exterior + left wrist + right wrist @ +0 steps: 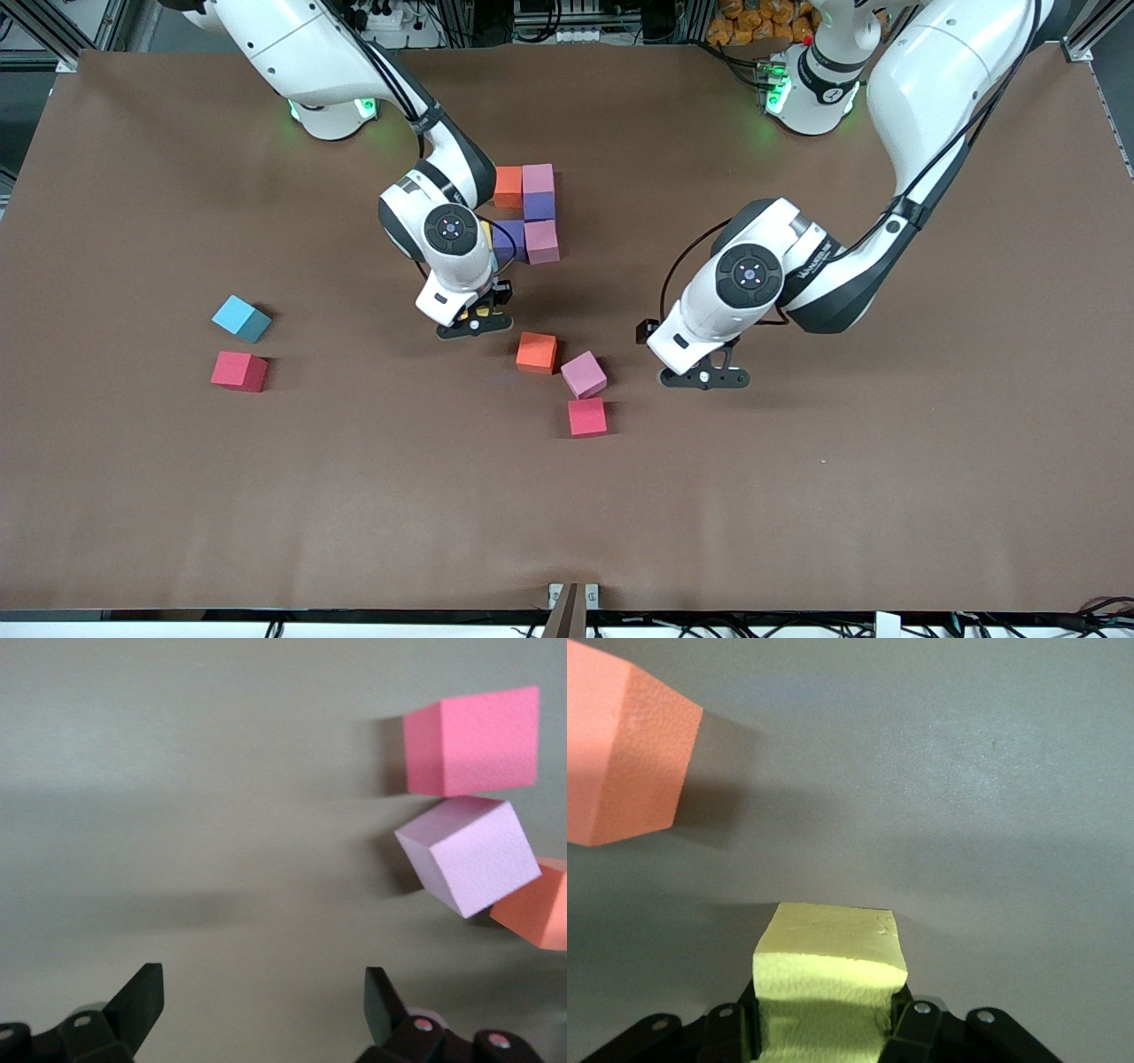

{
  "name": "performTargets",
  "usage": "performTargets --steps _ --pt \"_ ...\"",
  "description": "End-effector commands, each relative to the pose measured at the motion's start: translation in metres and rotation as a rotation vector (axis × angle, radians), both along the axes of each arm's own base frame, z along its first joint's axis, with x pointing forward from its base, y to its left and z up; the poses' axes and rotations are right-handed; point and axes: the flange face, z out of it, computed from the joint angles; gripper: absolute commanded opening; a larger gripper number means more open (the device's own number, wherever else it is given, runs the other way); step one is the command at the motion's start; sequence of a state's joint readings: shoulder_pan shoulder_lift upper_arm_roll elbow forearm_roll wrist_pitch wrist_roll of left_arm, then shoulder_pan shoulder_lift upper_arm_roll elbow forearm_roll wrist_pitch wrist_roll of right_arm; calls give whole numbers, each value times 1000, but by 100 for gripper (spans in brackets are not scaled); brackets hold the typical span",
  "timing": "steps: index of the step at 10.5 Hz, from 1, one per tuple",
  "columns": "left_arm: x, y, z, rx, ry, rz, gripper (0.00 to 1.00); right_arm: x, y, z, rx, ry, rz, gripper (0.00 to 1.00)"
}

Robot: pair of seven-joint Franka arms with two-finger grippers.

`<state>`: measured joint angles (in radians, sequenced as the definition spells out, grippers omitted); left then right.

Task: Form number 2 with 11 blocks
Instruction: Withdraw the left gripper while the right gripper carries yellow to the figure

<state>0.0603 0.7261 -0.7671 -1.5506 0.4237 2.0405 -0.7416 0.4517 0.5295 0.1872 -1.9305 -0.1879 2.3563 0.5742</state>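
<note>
A partial figure of blocks lies mid-table: orange (508, 186), pink (538, 178), purple (538, 206), pink (541, 241) and purple (509, 241). My right gripper (476, 321) is shut on a yellow block (828, 979), squeezed between its fingers, over the table between that figure and a loose orange block (537, 352) (625, 753). Beside the orange block lie a loose pink block (584, 374) (467, 855) and a red block (587, 416) (474, 740). My left gripper (704, 377) (264, 992) hangs open and empty over bare table beside them, toward the left arm's end.
A light blue block (241, 318) and another red block (239, 371) lie apart toward the right arm's end of the brown table (797, 496). A small clamp (573, 598) sits at the table edge nearest the front camera.
</note>
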Motion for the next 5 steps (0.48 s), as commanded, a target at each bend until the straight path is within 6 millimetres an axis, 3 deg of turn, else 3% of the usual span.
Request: performTargets --steps 1,2,4,5 --pt "-2 -12 -24 37 -6 -25 100 -10 -3 3 -6 -9 -28 0" --pt "-14 -31 -26 46 -7 -51 100 -15 4 4 2 -5 -18 0" --pt "-15 -30 -29 54 -5 -45 100 -18 6 3 2 0 -26 1" --pt "-12 -27 -30 58 -8 -45 100 -18 6 3 2 -1 -38 17"
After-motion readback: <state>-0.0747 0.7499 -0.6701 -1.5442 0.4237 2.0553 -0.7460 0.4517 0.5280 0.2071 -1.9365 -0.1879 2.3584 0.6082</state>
